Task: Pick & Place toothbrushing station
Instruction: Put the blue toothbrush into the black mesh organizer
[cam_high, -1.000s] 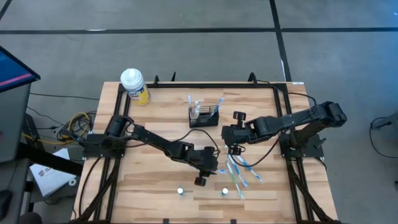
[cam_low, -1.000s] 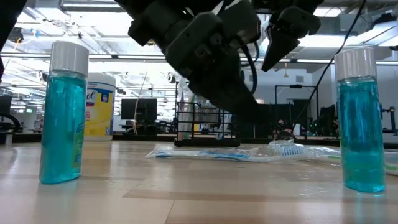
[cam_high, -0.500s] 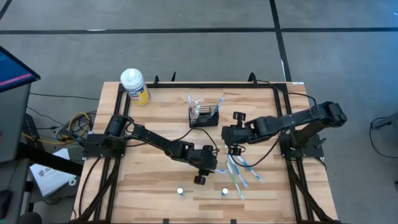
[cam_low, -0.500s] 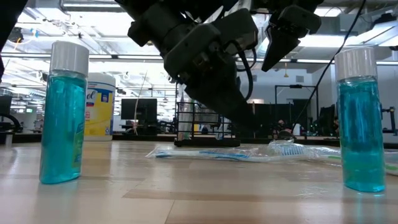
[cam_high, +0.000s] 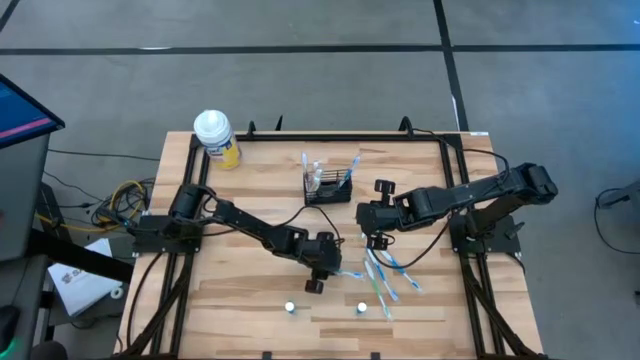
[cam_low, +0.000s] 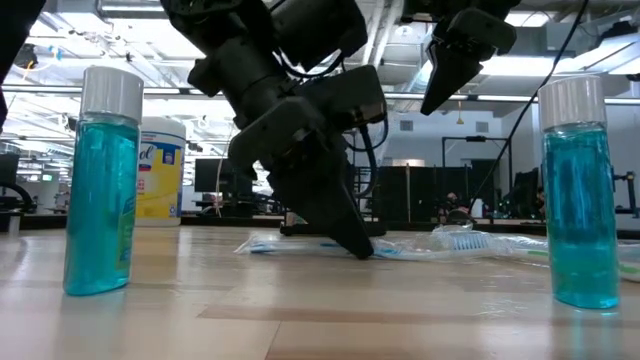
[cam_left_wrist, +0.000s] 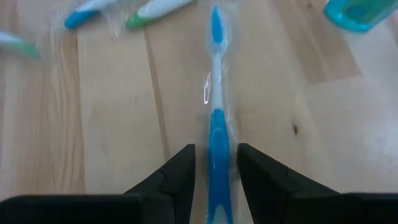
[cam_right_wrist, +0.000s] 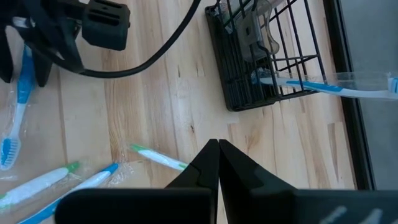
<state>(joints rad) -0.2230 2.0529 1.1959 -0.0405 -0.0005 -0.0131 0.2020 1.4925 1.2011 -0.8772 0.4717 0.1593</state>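
Note:
The toothbrushing station (cam_high: 330, 187), a small black wire holder, stands at the table's far middle, with a toothbrush sticking out of it (cam_right_wrist: 329, 88). A blue toothbrush in a clear wrapper (cam_left_wrist: 216, 93) lies flat on the wood. My left gripper (cam_left_wrist: 216, 149) is open and down at the table (cam_low: 360, 250), one finger on each side of the brush's handle. My right gripper (cam_right_wrist: 217, 146) is shut on nothing and hangs above the table (cam_high: 378, 240), near side of the station. My left gripper comes slanting down, its fingers (cam_left_wrist: 186, 163) lying along the blue toothbrush, one on each side of the handle's end (cam_left_wrist: 217, 180). A narrow gap shows on both sides of the handle. Whether the fingers touch the clear wrapper, I cannot tell.
Several more wrapped toothbrushes (cam_high: 388, 282) lie right of the left gripper. Two small bottles of blue liquid (cam_low: 100, 180) (cam_low: 580, 190) stand near the front edge. A yellow canister with a white cap (cam_high: 216, 138) stands at the far left corner.
My left gripper has sunk to the tabletop and tipped steeper, its fingertips coming down at the blue toothbrush. The toothbrush has stayed flat where it was.

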